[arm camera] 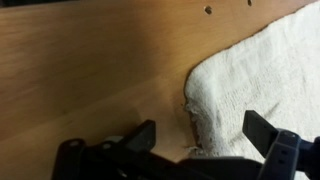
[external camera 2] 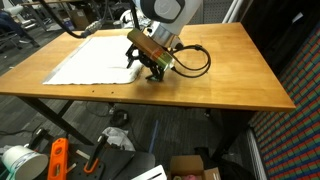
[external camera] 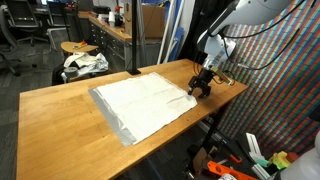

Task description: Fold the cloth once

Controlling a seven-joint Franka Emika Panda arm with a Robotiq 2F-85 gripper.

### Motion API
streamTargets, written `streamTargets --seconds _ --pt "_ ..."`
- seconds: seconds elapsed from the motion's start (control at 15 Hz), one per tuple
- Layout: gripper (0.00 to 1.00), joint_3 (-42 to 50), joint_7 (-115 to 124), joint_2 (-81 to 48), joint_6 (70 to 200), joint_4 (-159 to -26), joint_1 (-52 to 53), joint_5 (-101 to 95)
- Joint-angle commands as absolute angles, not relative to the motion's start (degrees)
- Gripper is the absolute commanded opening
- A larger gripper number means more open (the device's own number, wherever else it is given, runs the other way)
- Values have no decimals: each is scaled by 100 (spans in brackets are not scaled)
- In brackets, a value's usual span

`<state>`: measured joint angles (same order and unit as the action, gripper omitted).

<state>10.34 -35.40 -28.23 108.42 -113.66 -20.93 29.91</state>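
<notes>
The cloth (external camera: 148, 102) lies spread flat and unfolded on the worktop (external camera: 55, 120), covering much of its middle, with one corner reaching toward a long edge. That corner shows in the wrist view as a rounded, slightly frayed tip (arm camera: 215, 95). The end effector (arm camera: 200, 135) is down over it with its fingers (arm camera: 262, 128) wide apart, one on each side of the tip and nothing held. Whether the fingertips touch the wood cannot be told.

The likely failures come from the pinch. The corner is thin and lies flat, so fingers closing too high may slide over it and come up empty. Pressed too hard, they could scrape the worktop or push the fabric into a bunch. A grip on only the frayed tip may slip during the lift. Dragging the corner low across the cloth could also wrinkle it and leave the fold crooked.

No brand, label or writing can be read in any view.
</notes>
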Motion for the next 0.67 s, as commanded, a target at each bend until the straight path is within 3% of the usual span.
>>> streamTargets --seconds 0.0,0.6 --pt "100 939 -3629 -2625 10873 -11611 -2133 2457" --pt "100 814 -3881 -2069 11387 -12367 -2146 2710"
